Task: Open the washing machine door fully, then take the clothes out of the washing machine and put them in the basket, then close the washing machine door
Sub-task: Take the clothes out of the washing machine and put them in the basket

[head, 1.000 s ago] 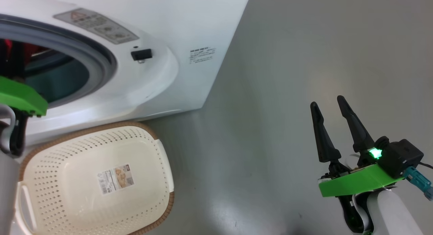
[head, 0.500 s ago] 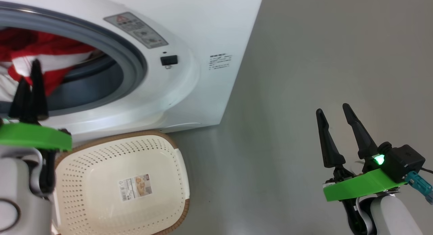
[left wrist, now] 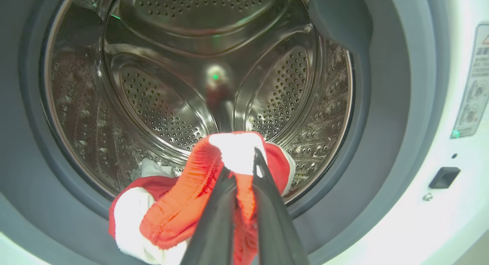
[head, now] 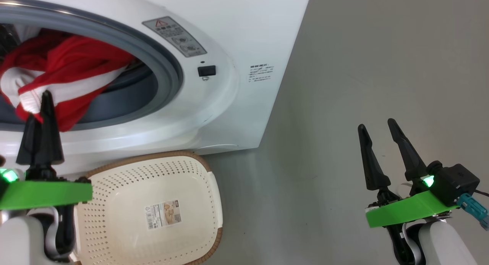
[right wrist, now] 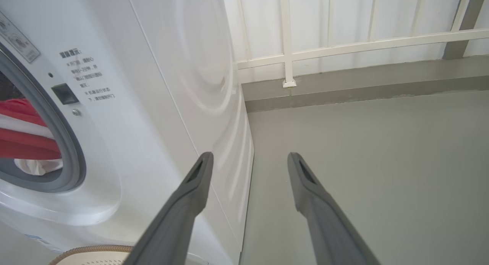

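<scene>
The washing machine (head: 244,36) stands open at the upper left; its door is out of view. Red and white clothes (head: 72,66) hang out of the steel drum (left wrist: 172,85) over the grey rubber ring (head: 168,62). My left gripper (head: 38,104) is shut on a fold of the clothes (left wrist: 183,204) just outside the opening, its fingers (left wrist: 267,204) pinching the fabric. The cream basket (head: 114,204) sits on the floor below the opening, to the right of the left wrist. My right gripper (head: 376,125) hovers open over bare floor at the lower right, holding nothing.
Grey floor (head: 363,66) stretches right of the machine. A white railing (right wrist: 344,47) and a low grey kerb run behind it. The door latch socket (head: 206,70) and a warning label (head: 174,36) sit on the machine's front. The basket's rim (right wrist: 91,253) shows in the right wrist view.
The left gripper has drawn back out of the drum, pulling the red clothes over the ring. The head camera has shifted, so machine and basket sit further right. The right arm holds still.
</scene>
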Robot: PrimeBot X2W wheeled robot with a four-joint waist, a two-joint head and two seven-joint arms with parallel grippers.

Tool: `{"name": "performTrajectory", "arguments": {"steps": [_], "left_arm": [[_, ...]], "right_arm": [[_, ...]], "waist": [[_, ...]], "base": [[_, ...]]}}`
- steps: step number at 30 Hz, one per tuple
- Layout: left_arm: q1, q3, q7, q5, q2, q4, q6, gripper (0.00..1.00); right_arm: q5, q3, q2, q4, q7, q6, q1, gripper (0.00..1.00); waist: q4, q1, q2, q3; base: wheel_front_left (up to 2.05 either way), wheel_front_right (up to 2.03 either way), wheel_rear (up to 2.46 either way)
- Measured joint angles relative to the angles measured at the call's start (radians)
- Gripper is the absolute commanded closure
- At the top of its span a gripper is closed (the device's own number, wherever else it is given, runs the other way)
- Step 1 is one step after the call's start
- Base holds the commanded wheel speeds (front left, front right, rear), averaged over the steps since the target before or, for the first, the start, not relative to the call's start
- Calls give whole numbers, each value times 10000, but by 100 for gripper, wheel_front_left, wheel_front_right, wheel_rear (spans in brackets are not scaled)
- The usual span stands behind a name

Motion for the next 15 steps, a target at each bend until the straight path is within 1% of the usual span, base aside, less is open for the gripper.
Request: {"name": "performTrajectory", "arguments": {"steps": [7,8,11,15], "left_arm": [[689,408,-2,157,-263,-1549,0,100],[748,541,-2,255,-362,-2013,0,100],[795,727,-2,362,-479,-2798,0,100],[901,798,-6,558,-644,-3937,0,100]], "right_arm": [[4,-46,0,15,0,0,174,0],[4,-63,0,15,0,0,176,0],[4,-82,0,15,0,0,176,0],[4,-100,0,15,0,0,176,0]], "waist": [[22,0,0,-75],[31,0,0,-73],[43,0,0,-65],[46,0,0,-60]], "base": [[0,0,0],[0,0,0],[0,0,0],[0,0,0]]}}
